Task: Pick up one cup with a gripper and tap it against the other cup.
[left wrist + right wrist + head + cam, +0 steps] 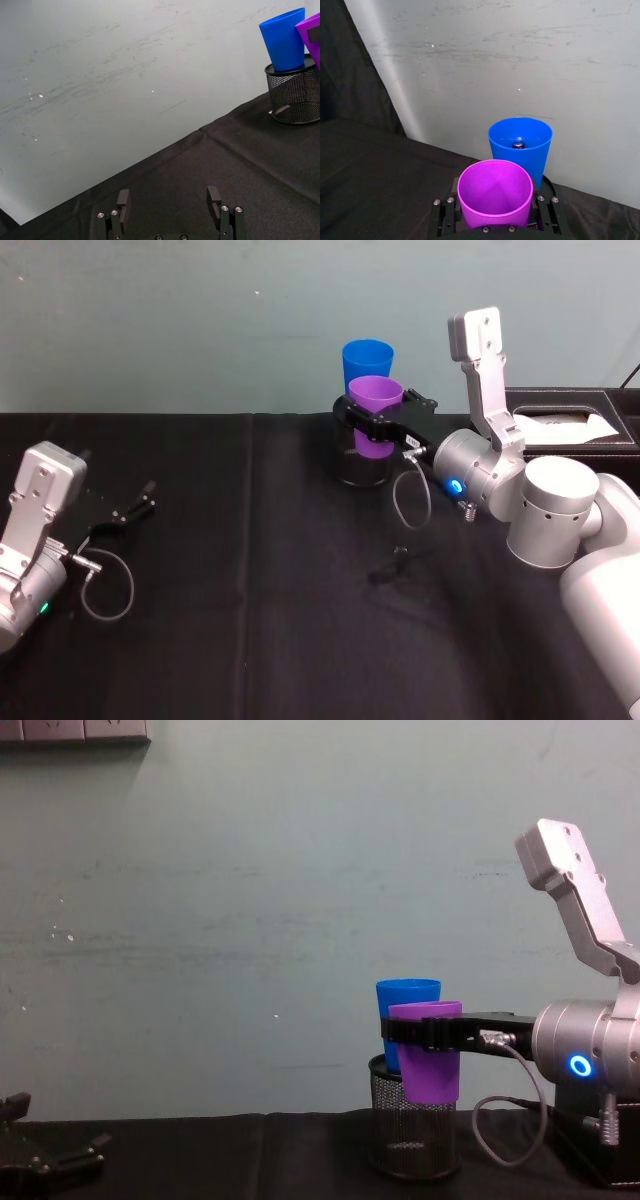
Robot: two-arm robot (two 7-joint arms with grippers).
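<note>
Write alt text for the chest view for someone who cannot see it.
The right claw is shut on the purple cup and holds it in the air right beside the blue cup, which sits on a black mesh pen holder. The left claw lies open, low at the far left.

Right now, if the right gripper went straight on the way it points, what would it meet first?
Probably the bright blue plastic tumbler, standing just beyond the purple plastic tumbler clamped in the right gripper; the purple one would touch it first. Their gap is unclear.
</note>
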